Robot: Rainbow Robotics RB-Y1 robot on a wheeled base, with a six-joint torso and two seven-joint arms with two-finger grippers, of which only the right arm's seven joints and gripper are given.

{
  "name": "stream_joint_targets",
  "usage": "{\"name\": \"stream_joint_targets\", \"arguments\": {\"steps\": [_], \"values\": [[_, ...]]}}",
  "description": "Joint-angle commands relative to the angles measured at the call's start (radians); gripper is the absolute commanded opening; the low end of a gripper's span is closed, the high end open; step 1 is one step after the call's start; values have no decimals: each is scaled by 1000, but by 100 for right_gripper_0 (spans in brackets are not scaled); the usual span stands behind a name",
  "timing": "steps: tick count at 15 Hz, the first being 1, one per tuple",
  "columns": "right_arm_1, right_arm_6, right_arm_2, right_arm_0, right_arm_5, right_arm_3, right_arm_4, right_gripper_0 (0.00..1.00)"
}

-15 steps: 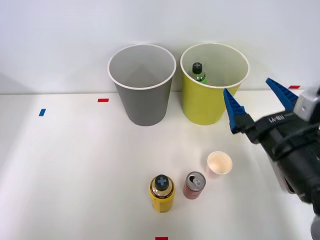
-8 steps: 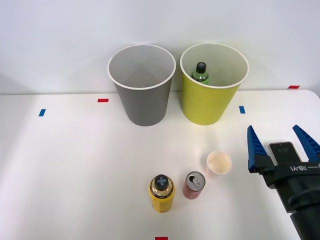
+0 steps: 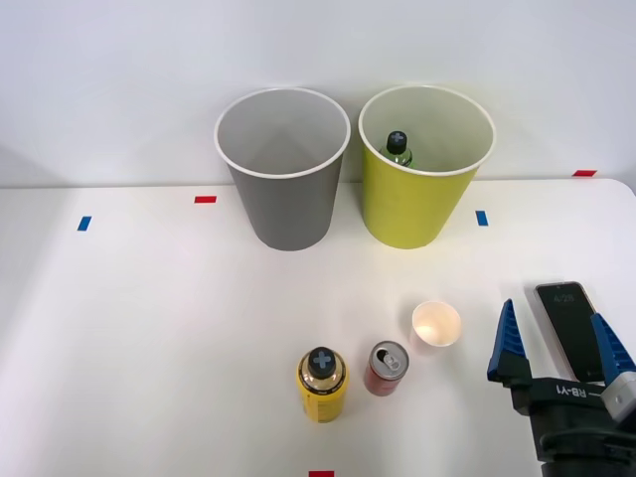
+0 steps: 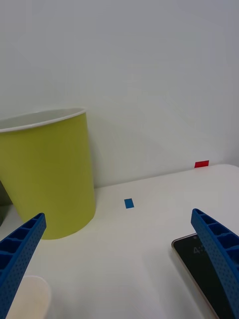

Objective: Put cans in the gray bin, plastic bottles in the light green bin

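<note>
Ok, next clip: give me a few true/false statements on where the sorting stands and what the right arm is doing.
1. The green bottle is inside the light green bin. True.
2. The red can lies in the gray bin. False: it stands on the table, between a yellow bottle and a paper cup.
3. The right gripper is open and holds nothing. True.
4. The right gripper hangs over the gray bin. False: it is at the table's near right, above a phone.
5. The paper cup has tipped over. False: it stands upright.

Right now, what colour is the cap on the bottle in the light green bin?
Black, on the green bottle inside the light green bin; clearest in the front view.
</note>
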Motion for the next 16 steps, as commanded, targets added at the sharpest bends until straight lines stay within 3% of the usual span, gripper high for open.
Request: {"name": "stream_joint_targets", "arguments": {"steps": [1,6,10,12,16], "values": [[17,4,12,35,-6,11,4,100],[32,-10,-5,91,-7,11,67,100],[107,-458,-82,99,-105,120,466,100],[121,-450,-76,117,-164,152,532,100],[69,-203,-8,212,-211,152,472,100]]}}
